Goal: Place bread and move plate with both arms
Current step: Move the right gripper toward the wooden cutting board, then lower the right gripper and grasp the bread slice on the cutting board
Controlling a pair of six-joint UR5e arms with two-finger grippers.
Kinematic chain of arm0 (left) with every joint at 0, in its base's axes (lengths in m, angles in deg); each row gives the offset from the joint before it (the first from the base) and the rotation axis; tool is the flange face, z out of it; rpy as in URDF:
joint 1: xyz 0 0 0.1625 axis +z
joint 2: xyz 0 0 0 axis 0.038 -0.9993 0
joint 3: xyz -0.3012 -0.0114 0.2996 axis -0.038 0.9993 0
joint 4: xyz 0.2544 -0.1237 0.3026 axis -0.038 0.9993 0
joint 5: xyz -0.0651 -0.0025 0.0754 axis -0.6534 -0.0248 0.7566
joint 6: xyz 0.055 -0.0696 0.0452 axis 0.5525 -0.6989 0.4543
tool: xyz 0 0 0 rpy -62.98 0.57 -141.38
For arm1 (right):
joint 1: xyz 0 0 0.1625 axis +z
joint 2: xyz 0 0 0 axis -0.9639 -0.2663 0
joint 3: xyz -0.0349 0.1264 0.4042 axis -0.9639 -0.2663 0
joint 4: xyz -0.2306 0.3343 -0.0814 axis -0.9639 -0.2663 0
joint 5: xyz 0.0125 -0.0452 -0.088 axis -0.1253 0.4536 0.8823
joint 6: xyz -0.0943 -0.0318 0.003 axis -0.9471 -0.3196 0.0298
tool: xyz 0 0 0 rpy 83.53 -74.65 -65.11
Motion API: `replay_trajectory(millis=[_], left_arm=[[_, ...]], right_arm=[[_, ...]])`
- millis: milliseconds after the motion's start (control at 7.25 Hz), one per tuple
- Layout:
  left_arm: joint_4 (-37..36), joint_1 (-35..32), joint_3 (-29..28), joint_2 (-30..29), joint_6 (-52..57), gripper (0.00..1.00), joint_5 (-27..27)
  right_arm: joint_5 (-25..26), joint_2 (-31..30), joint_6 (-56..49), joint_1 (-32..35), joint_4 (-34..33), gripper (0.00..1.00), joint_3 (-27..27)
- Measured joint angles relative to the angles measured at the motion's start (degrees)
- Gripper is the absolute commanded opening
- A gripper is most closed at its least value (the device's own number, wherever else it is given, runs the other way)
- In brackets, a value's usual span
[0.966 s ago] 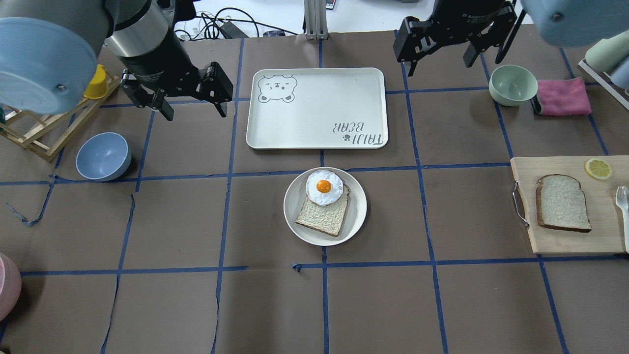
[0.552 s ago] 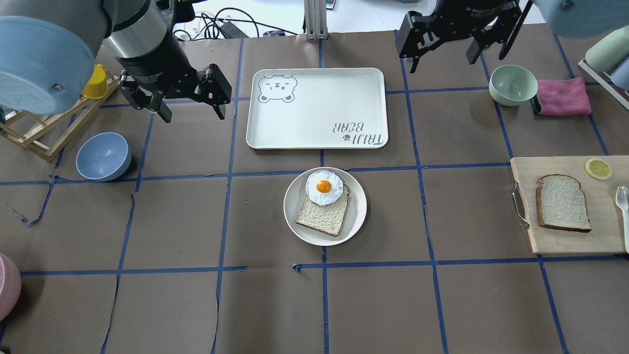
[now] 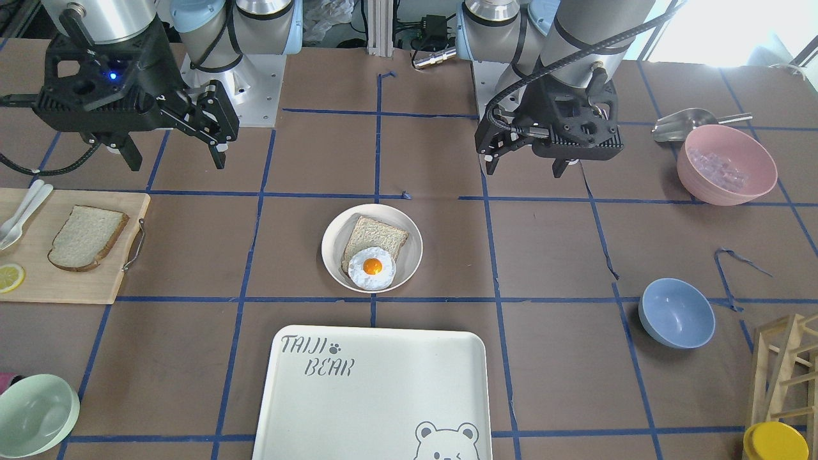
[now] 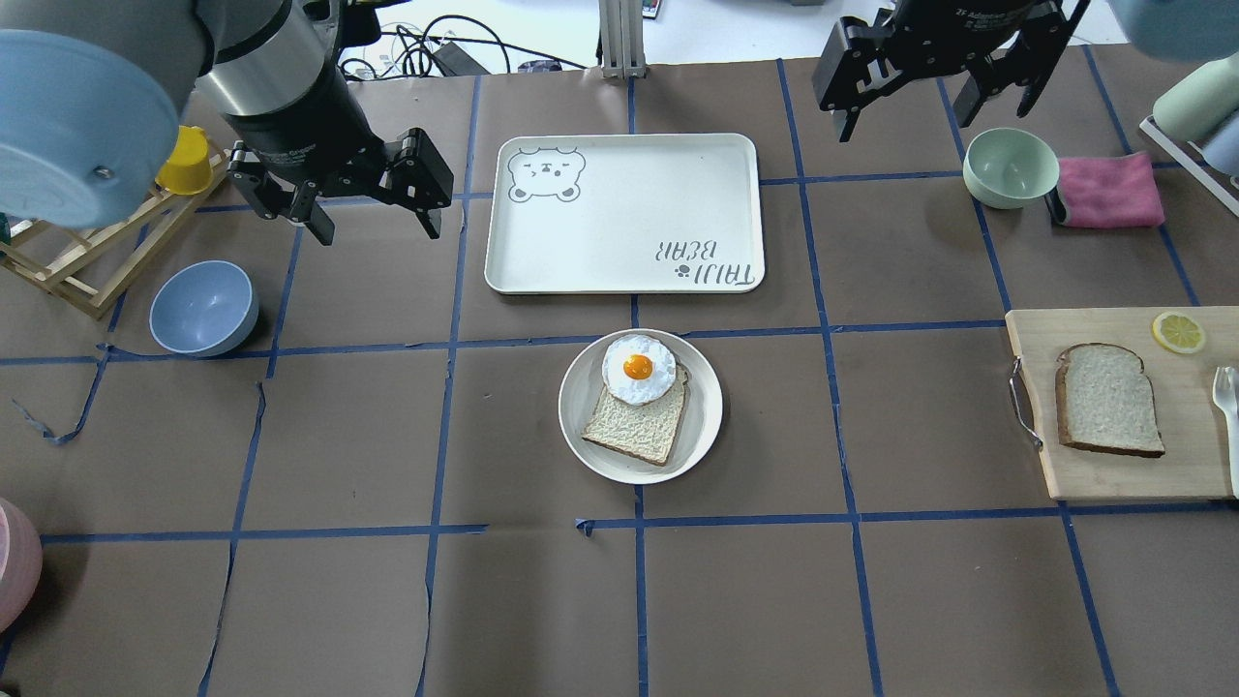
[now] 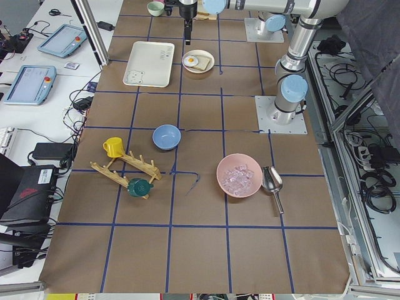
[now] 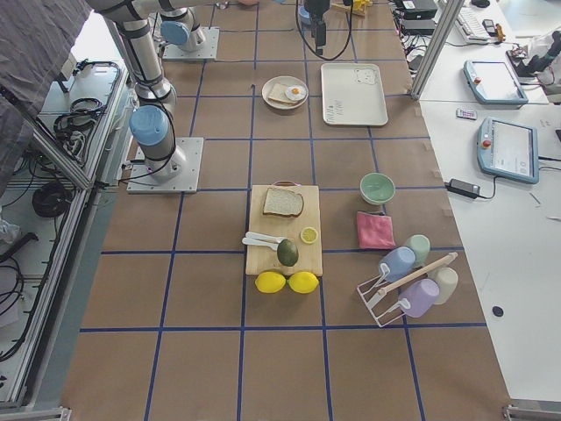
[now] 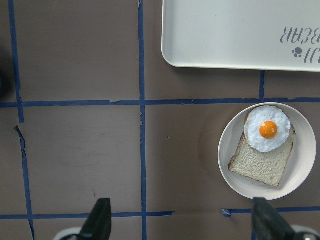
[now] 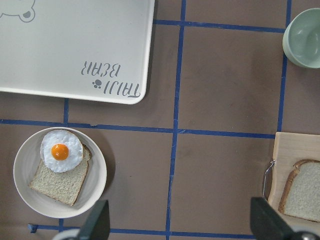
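A bread slice (image 4: 1108, 399) lies flat on a wooden cutting board (image 4: 1113, 476) at the right; it also shows in the front view (image 3: 86, 237) and the right wrist view (image 8: 306, 190). The round cream plate (image 4: 707, 426) sits mid-table and holds another bread slice (image 4: 634, 426) topped by a fried egg (image 4: 638, 368). My left gripper (image 4: 377, 227) hangs open and empty above the table, left of the bear tray. My right gripper (image 4: 934, 111) hangs open and empty at the far right, well away from the bread. The plate also shows in the left wrist view (image 7: 225, 155).
The big white bear-print tray (image 4: 624, 213) lies just beyond the plate. A green bowl (image 4: 1010, 166) and pink cloth (image 4: 1108, 191) sit far right. A blue bowl (image 4: 203, 308) and wooden rack (image 4: 68, 261) sit left. A lemon slice (image 4: 1178, 332) is on the board.
My right gripper has moved to the right and farther back, staying open. My left gripper has stayed almost still. The bread and plate have not moved.
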Motion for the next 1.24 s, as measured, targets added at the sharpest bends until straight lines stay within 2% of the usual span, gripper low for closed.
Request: replay_trajectory(millis=[1241], left_arm=[[0.4, 0.1, 0.0, 0.4, 0.1, 1.00, -0.1]], right_arm=[[0.8, -0.4, 0.1, -0.7, 1.8, 1.00, 0.4]])
